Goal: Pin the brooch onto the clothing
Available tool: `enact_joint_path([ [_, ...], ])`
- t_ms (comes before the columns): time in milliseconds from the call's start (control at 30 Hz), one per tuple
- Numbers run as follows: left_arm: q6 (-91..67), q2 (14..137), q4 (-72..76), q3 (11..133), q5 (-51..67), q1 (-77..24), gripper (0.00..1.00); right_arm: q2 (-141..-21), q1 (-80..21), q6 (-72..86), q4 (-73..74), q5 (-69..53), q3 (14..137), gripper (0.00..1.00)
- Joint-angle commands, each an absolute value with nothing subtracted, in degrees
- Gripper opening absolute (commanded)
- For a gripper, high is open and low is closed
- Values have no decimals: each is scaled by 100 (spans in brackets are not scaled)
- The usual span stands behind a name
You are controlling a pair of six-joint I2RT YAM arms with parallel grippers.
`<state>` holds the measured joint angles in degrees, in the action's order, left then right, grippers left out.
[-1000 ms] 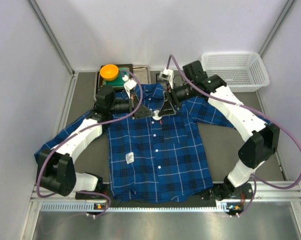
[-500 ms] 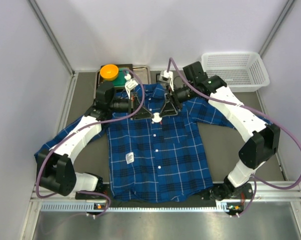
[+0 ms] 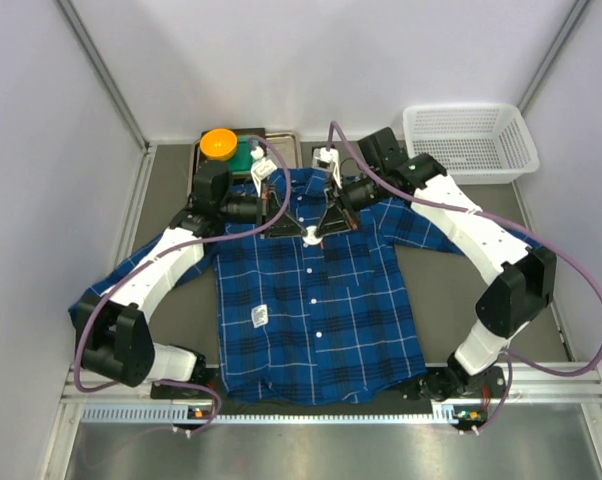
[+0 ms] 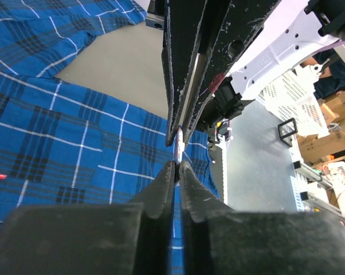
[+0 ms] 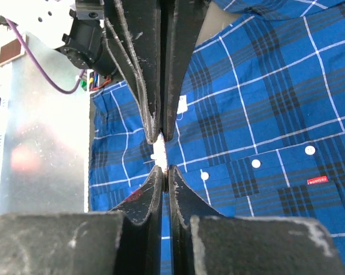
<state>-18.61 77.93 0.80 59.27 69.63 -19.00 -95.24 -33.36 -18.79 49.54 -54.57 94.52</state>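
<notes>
Presently, the brooch: a small pale piece caught between the tips of both grippers, well above the clothing at the upper chest, below the collar. Both wrist views show it edge-on, so its face and pin are hidden.
Left gripper: jaws pressed together, tips touching the brooch from one side.
Right gripper: jaws pressed together too, tips meeting the brooch from the opposite side. I cannot tell which of the two really has hold of it.
Clothing: spread flat and buttoned on the table, with the red-marked pocket off to one side of the meeting point.
Risk, drop: the hold is only at the very fingertips, so if one gripper lets go or pulls unevenly, the brooch could flip out and land loose on the fabric.
Risk, missed cloth: the shirt lies slack with nothing tensioning it, so a pin pushed down may slide over the weave or bunch it instead of piercing.
Risk, clash: the tips are nose to nose, so any sideways drift would knock them together and twist the brooch.
</notes>
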Motion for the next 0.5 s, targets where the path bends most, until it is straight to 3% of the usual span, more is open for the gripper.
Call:
enact_joint_path([
  [0,-2599,7875,824,6144,7014,-1514,26,-9737,-3340,-1426,4677,-5590,9861,0],
  [33,-3219,7901,1235,6083,7014,-1399,37,-9756,-3288,-1189,4467,-5590,9940,0],
  [133,-4119,7787,2827,5775,6812,-906,56,-9712,-2884,399,2993,-5765,9757,0],
  [333,-4620,7532,4250,5171,6031,-606,62,-9204,-2312,4012,-1312,-5222,8343,0],
  [467,-5123,7549,4928,5019,5397,-694,62,-9141,-2364,5333,-2470,-4799,7998,0],
])
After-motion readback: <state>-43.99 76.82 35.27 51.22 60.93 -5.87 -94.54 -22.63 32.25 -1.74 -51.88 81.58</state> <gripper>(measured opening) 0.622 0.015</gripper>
